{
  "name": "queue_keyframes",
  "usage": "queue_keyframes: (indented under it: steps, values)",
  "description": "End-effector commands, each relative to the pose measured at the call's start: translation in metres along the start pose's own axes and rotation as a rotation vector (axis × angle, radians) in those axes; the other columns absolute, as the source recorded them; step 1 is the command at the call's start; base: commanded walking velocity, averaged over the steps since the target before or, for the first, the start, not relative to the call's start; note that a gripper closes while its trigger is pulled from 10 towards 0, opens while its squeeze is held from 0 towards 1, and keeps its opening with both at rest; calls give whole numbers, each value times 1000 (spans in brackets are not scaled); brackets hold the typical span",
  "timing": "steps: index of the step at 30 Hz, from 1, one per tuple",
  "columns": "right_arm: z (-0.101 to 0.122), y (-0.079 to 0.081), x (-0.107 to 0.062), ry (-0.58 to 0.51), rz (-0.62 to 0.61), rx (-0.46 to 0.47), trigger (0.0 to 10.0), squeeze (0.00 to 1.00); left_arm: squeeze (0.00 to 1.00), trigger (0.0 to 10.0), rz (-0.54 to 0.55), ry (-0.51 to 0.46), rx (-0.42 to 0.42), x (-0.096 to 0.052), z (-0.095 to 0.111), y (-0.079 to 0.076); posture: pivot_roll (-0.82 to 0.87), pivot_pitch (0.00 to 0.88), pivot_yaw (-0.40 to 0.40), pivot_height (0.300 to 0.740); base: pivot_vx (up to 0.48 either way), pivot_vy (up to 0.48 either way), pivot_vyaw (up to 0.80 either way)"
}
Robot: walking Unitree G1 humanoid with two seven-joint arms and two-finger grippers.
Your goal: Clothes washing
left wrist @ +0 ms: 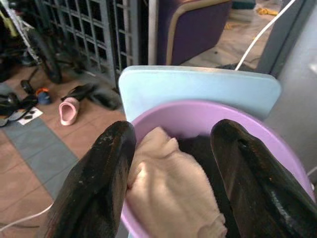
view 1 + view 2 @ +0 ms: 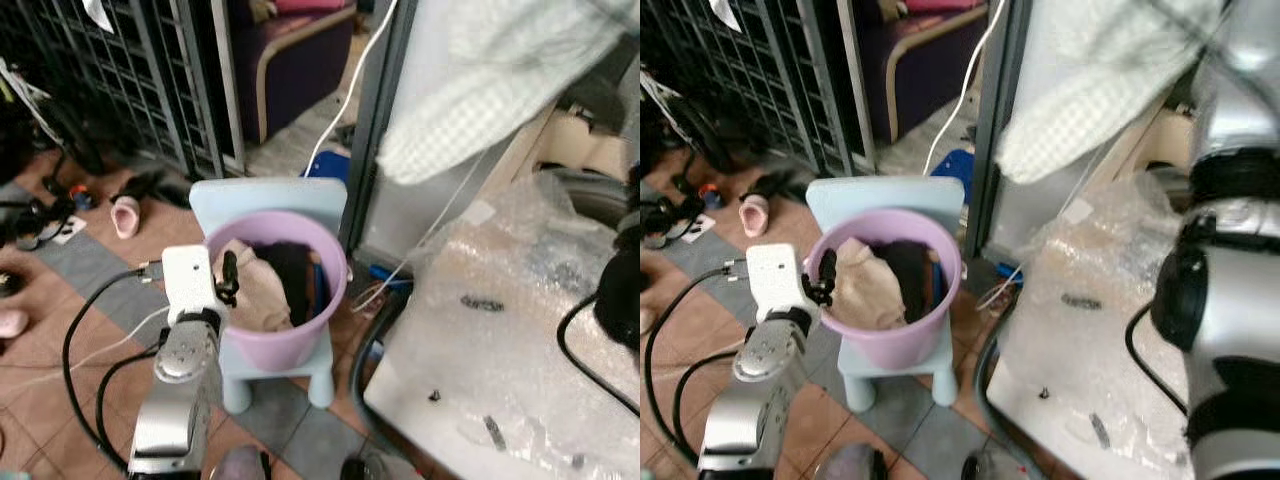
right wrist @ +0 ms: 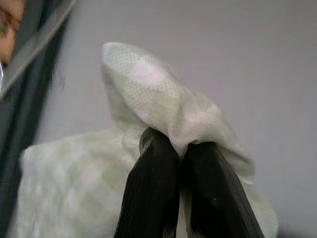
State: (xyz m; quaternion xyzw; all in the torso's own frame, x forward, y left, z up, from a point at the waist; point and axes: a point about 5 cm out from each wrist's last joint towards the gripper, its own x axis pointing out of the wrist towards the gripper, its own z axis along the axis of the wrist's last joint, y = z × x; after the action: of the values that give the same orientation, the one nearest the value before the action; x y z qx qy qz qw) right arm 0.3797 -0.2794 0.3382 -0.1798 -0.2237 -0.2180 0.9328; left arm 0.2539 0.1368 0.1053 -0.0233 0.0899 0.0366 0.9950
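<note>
A white surface under crinkled plastic wrap (image 2: 520,330) fills the space to the right of the purple bucket (image 2: 285,345), the landmark here. Behind the bucket and to its left stands a black wire rack (image 2: 110,70), with a purple chair (image 2: 295,50) behind the bucket. High above and to the right of the bucket hangs a pale green checked cloth (image 2: 490,70); the right gripper (image 3: 181,148) has its 2 fingers pinched together on a fold of it. The bucket sits on a light blue stool (image 2: 265,200), whose back rises just behind the rim. Inside the bucket lie a cream garment (image 1: 168,193) on the left side and a dark garment (image 2: 295,275) beside it. The left gripper (image 1: 173,148) hovers over the bucket's left rim with its 2 fingers spread apart, the cream garment between them. A pink slipper (image 2: 124,216) lies on the tiled floor well to the left of the bucket, near dark shoes (image 2: 150,185).
</note>
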Motion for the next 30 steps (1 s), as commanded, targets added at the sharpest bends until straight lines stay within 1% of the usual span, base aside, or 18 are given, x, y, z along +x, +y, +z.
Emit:
queue_keyframes:
  steps: [1, 2, 3, 4, 6, 7, 8, 11, 13, 16, 18, 19, 22, 23, 26, 27, 28, 30]
  values:
    - [-10, -13, -7, 18, -51, -38, 10000, 0, 0, 10000, -15, -2, 4, 0, 2, -3, -15, 2, 22, 740, 0, 0, 0]
    - [-22, -22, -16, 41, -75, -83, 10000, 0, 0, 10000, -18, -4, 7, 0, 2, -3, -20, 3, 28, 740, 0, 0, 0]
    - [-29, -29, -22, 54, -91, -113, 10000, 0, 0, 10000, -20, -5, 9, 1, 3, -3, -20, 3, 28, 740, 0, 0, 0]
    - [-42, -42, -33, 77, -125, -180, 10000, 0, 0, 10000, -21, -7, 10, 2, 3, -2, -33, 0, 35, 740, 0, 0, 0]
    - [-60, -57, -45, 150, -163, -237, 10000, 0, 0, 10000, -23, -14, 11, 4, 4, -2, -38, 0, 38, 740, 0, 0, 0]
    - [-60, -57, -45, 150, -163, -237, 10000, 0, 0, 10000, -23, -14, 11, 4, 4, -2, -38, 0, 38, 740, 0, 0, 0]
    - [-78, -70, -56, 220, -198, -267, 10000, 0, 0, 10000, -28, -17, 18, 5, 5, -4, -40, 0, 40, 740, 0, 0, 0]
    - [-100, -88, -72, 347, -269, -248, 10000, 0, 0, 10000, -50, -23, 19, 5, 6, -8, -44, 10, 47, 740, 0, 0, 0]
    - [-107, -94, -81, 395, -299, -246, 10000, 0, 0, 10000, -52, -26, 20, 5, 6, -7, -45, 6, 50, 740, 0, -154, -691]
    - [-106, -89, -89, 396, -279, -243, 10000, 0, 0, 10000, -44, -20, 22, 5, 5, -4, -45, 7, 53, 740, 0, -322, -800]
    - [-102, -70, -90, 385, -237, -216, 10000, 0, 0, 10000, -44, -22, 26, 6, 6, -4, -45, 11, 55, 740, 0, -313, -400]
    - [-102, -70, -90, 385, -237, -216, 10000, 0, 0, 10000, -44, -22, 26, 6, 6, -4, -45, 11, 55, 740, 0, -304, 0]
    - [-99, -55, -90, 386, -206, -189, 10000, 0, 0, 10000, -31, -23, 40, 7, 8, -1, -44, 27, 66, 740, 0, -90, 0]
    - [-97, -49, -90, 390, -192, -178, 10000, 0, 0, 10000, -23, -24, 46, 7, 9, 2, -42, 46, 68, 740, 0, 0, 0]
    - [-90, -44, -87, 366, -170, -188, 10000, 0, 0, 10000, -16, -23, 57, 2, 10, 12, -33, 63, 68, 740, 0, 0, -533]
    - [-87, -45, -83, 352, -169, -194, 10000, 0, 0, 10000, 14, -21, 75, -1, 11, 22, -24, 77, 60, 740, 0, 0, -800]
    - [-86, -47, -81, 353, -177, -195, 10000, 0, 0, 10000, 28, -21, 81, -2, 11, 27, -21, 81, 58, 740, 0, 0, -800]
    - [-85, -49, -78, 359, -194, -194, 10000, 0, 0, 10000, 47, -19, 78, -2, 10, 31, -20, 85, 56, 740, 0, 0, -800]
